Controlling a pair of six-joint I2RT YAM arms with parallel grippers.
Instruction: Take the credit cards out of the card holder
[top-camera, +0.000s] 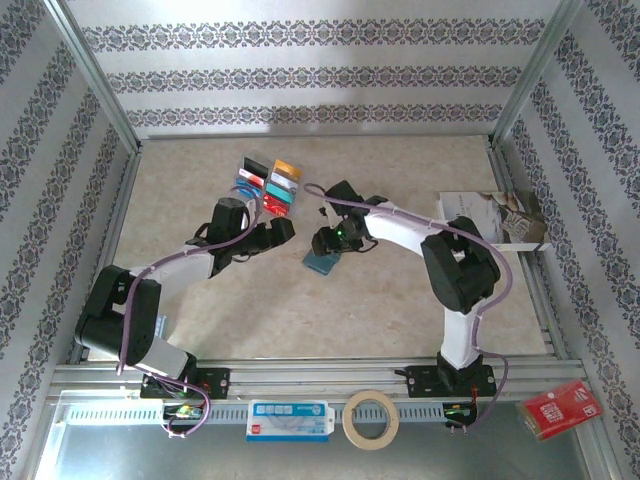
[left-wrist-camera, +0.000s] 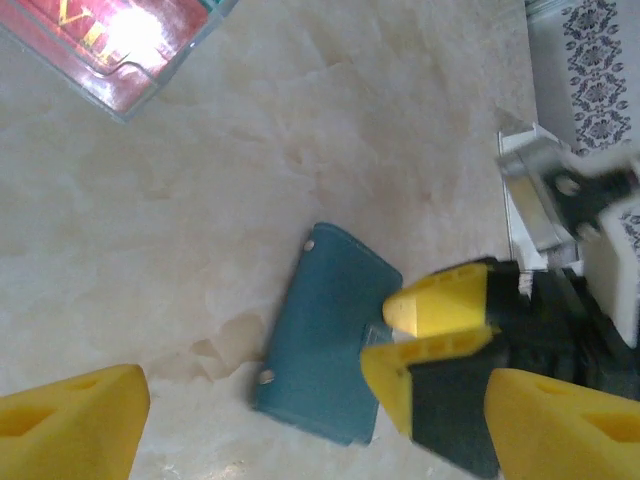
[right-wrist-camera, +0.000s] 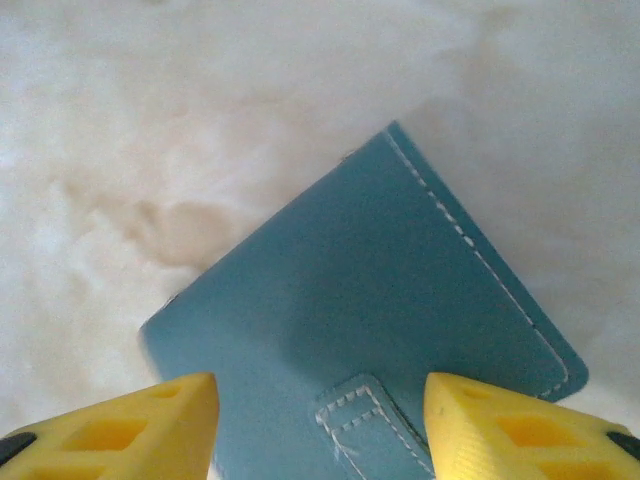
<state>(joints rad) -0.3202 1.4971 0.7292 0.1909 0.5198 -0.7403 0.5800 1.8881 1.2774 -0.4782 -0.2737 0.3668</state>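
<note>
Where the right gripper (right-wrist-camera: 318, 398) stands: low over the slate-blue, stitched, rectangular card holder (right-wrist-camera: 370, 290). Jaws are parted, one yellow finger either side of the small stitched closing strap (right-wrist-camera: 365, 420); nothing pinched.
Left gripper (top-camera: 280, 231): spread wide and empty, just left of the holder in the overhead view.
Holder's place: flat on the pale marbled tabletop (top-camera: 400, 310), centre of the overhead frame, folded shut, outer face up.
Credit cards (top-camera: 268, 186): small thin plastic rectangles in black, orange, teal, red and white, laid in rows at upper centre, apart from the holder. Cannot tell whether any sit inside the shut holder.
Step, as judged: taking the strap edge to open the holder and check its slots.
Doing it well: come down square to the strap and take the top flap alone, not both leaves. Let the left fingers pin the lower leaf so the holder does not slide on the smooth top, then lift slowly.
Periphery: white-and-brown printed booklet (top-camera: 490, 215) at right; red packet (top-camera: 562, 408) lower right; tape roll (top-camera: 370, 418) bottom centre.
</note>
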